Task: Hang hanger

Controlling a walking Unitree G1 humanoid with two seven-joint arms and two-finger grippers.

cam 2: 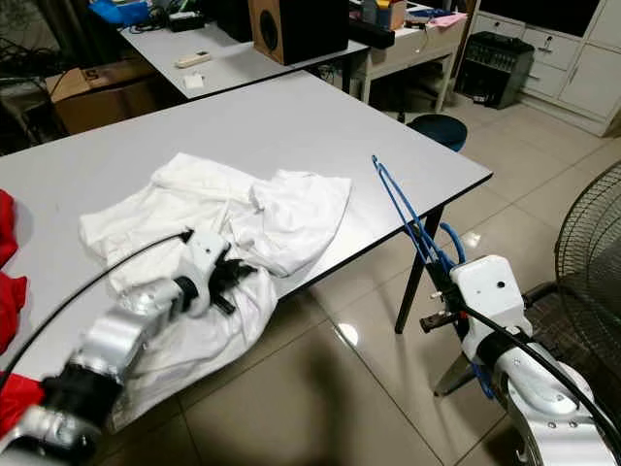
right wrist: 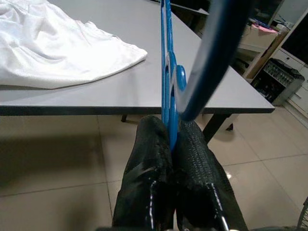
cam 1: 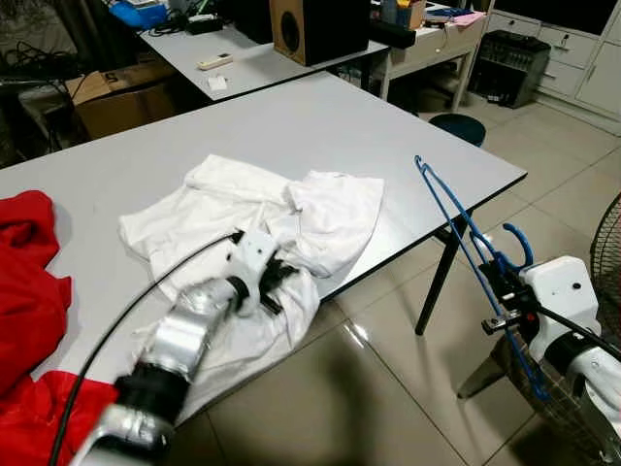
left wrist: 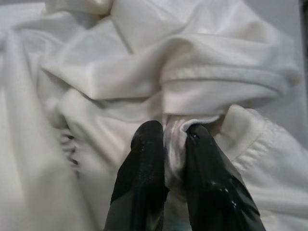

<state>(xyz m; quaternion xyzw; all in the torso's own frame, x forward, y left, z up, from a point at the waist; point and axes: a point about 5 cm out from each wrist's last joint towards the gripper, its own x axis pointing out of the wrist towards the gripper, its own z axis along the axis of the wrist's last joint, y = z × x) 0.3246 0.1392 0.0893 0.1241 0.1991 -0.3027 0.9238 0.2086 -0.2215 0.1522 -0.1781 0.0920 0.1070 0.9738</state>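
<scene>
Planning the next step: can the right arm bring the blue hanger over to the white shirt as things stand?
Probably yes: the right tool grips the blue hanger beside the table, with open floor between it and the white shirt, pinched by the left tool.

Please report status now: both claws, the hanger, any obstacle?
Left claw shut on white shirt at table edge. Right claw shut on blue hanger, held beside the table. Nothing between them.

Readable text: none could be made out on any surface.
Cardboard box [cam 2: 102, 92]: dark markings ran along its top edge, too small to read.
White shirt [left wrist: 159, 82]: carried no legible label.
</scene>
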